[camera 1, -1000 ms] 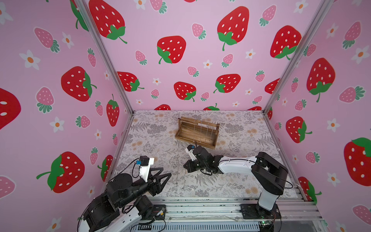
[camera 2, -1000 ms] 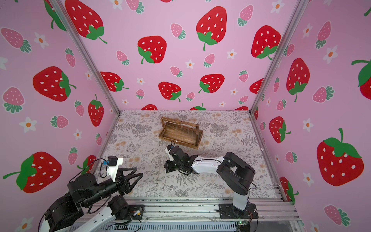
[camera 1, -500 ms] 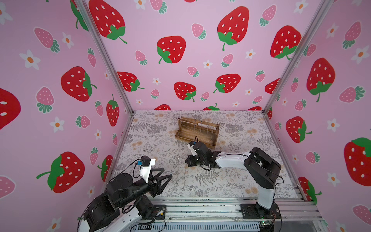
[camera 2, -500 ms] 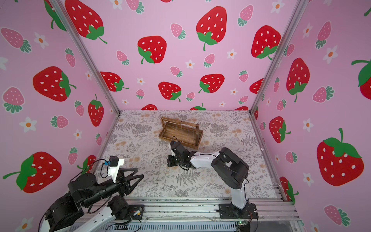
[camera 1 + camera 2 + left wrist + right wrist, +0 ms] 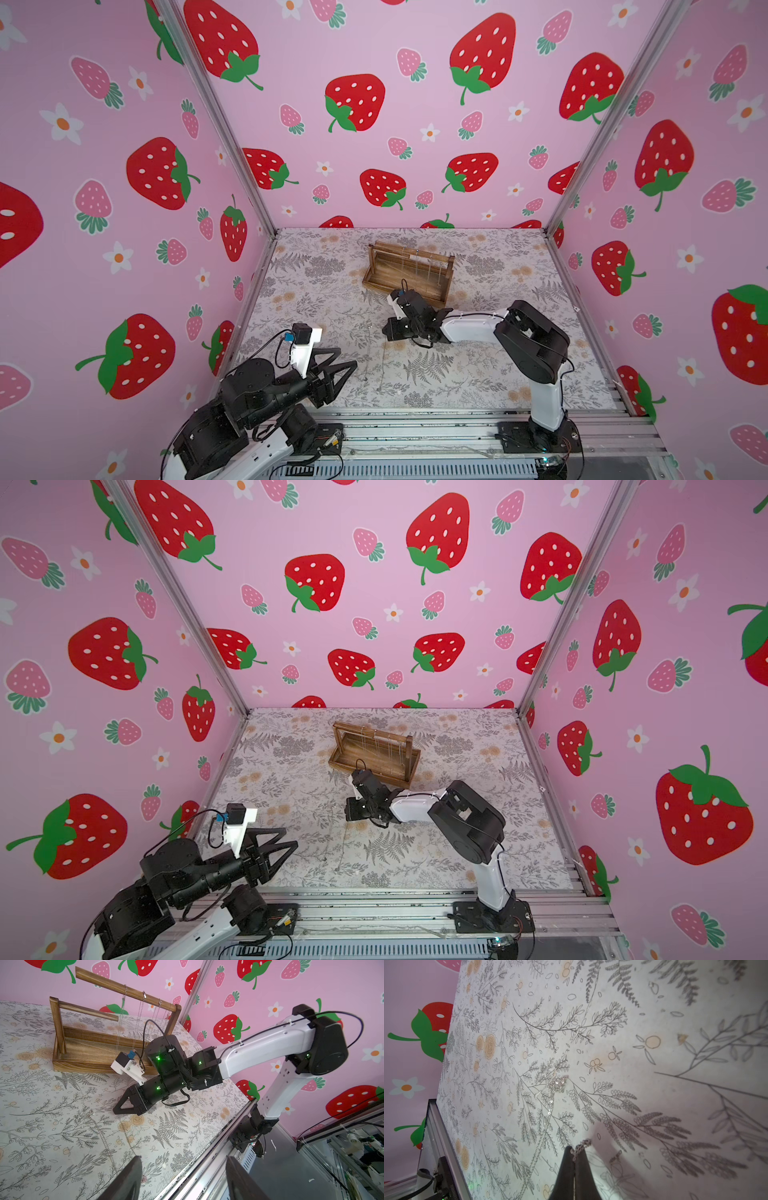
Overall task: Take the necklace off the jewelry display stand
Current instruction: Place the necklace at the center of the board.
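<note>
The right hand is pressed tight together and pinches a bit of the necklace at its tips. It is low over the middle of the desk, just in front of the jewelry display stand. So the necklace looks to be off the stand, and I think the main job is done. What is left is to let go and put it down. Just past the hand's tips, a shiny little heap of chain lies on the desk, with a thin line of chain running from it toward the front edge. I cannot tell if it is part of the same necklace. The stand sits near the back edge of the desk. More chains hang from its top bar. Its tray looks bare, with only the chain ends hanging over it. The left hand is spread wide and holds nothing. It hovers near the front left corner of the desk.
</note>
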You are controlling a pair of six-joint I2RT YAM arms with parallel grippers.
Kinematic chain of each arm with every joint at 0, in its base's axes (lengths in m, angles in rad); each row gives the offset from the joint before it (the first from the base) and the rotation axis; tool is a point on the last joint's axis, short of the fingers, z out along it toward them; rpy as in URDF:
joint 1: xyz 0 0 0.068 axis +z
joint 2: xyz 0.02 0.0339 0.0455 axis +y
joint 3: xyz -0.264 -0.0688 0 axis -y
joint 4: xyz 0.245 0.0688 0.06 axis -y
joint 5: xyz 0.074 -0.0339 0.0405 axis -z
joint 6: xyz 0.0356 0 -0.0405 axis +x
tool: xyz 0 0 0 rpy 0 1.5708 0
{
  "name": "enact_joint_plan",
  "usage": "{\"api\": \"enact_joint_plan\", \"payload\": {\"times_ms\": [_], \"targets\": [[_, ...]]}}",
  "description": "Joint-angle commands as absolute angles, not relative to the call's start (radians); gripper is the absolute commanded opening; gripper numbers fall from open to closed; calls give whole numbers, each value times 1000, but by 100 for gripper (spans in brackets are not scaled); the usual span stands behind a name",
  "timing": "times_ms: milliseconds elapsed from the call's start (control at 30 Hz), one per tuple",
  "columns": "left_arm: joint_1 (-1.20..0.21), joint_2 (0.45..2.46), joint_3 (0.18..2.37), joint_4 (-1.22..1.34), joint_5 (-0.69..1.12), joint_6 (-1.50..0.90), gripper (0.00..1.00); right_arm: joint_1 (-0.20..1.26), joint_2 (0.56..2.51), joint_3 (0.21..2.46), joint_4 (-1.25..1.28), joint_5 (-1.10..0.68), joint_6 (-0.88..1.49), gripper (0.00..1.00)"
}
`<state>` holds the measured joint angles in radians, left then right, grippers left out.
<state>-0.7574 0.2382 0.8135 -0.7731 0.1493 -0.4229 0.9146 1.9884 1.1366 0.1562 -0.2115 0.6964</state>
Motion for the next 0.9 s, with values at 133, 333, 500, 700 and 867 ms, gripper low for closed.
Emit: {"api": "enact_joint_plan", "payload": {"times_ms": [133,333,500,700,867], "targets": [[-759,252,812,-749,164,-411,65,902,2034,1176,167,-244,719,0],[-758,253,811,-749,166,-410,66,896,2047,1182,175,-252,720,0],[-758,254,811,-748,169,-409,66,895,2058,1196,173,-254,719,0],[-759,253,811,-749,168,-409,66,893,2075,1214,172,-262,720,0],[-758,252,811,-748,169,-410,66,892,2082,1219,170,-262,724,0]]}}
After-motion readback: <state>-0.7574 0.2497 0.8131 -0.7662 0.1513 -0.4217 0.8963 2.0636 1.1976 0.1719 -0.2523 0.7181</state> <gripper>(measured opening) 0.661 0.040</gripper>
